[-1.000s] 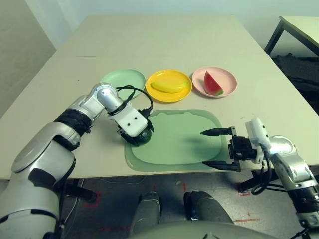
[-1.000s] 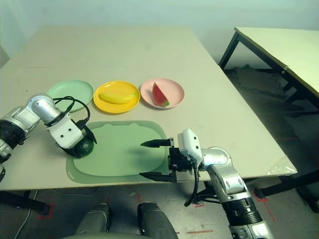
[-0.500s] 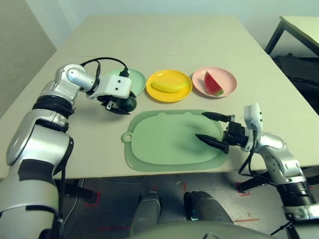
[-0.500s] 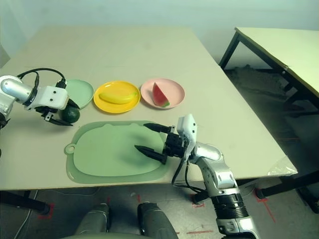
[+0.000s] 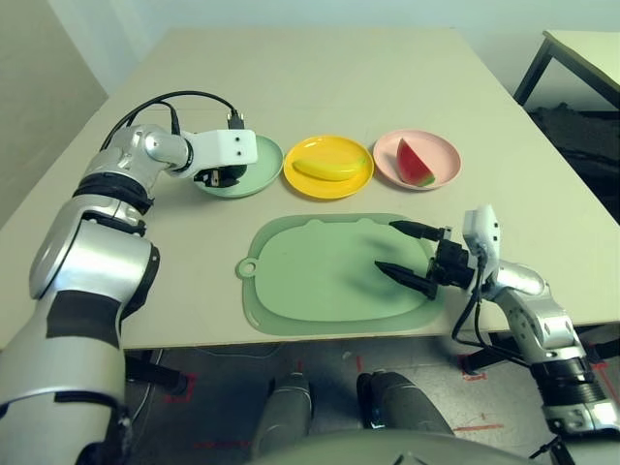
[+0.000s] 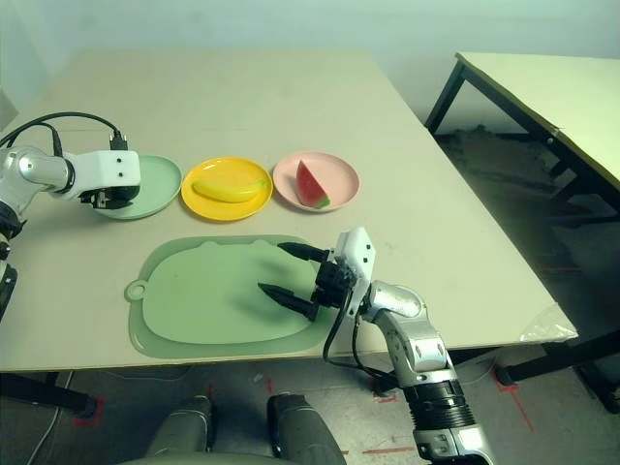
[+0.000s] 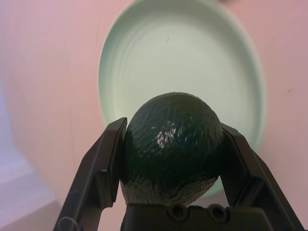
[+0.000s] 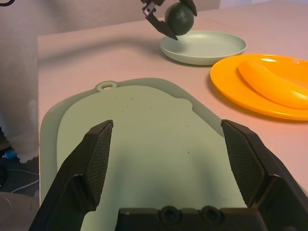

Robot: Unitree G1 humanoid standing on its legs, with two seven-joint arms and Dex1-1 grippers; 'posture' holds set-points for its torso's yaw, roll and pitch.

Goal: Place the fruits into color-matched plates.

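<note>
Left fingers (image 7: pixel 108 168) were clamped on the avocado (image 7: pixel 171 147), one on each flank, fruit seated deep between them against the gripper base. Left gripper (image 5: pixel 225 177) was held over the near edge of the mint green plate (image 5: pixel 254 167), avocado above the plate surface, not yet set down as judged from the right wrist view, where a gap under the fruit could be seen. Right fingers (image 8: pixel 98 154) were spread wide with nothing between them; right gripper (image 5: pixel 412 257) was parked low over the right end of the green cutting board (image 5: pixel 310 281), roughly level, pointed across the board. Banana (image 5: pixel 329 168) was already lying in the yellow plate (image 5: pixel 302 183), watermelon wedge (image 5: pixel 414 163) already in the pink plate (image 5: pixel 444 153). All three plates were lined up on the counter (image 5: pixel 320 77) just beyond the board. Step in hand, as judged: last fruit, placement phase. Next move was reckoned to need the avocado carried a bit further toward plate centre, lowered to the surface, then released. Risk noted: the rounded fruit could roll toward the shallow rim if dropped from height or off-centre.
</note>
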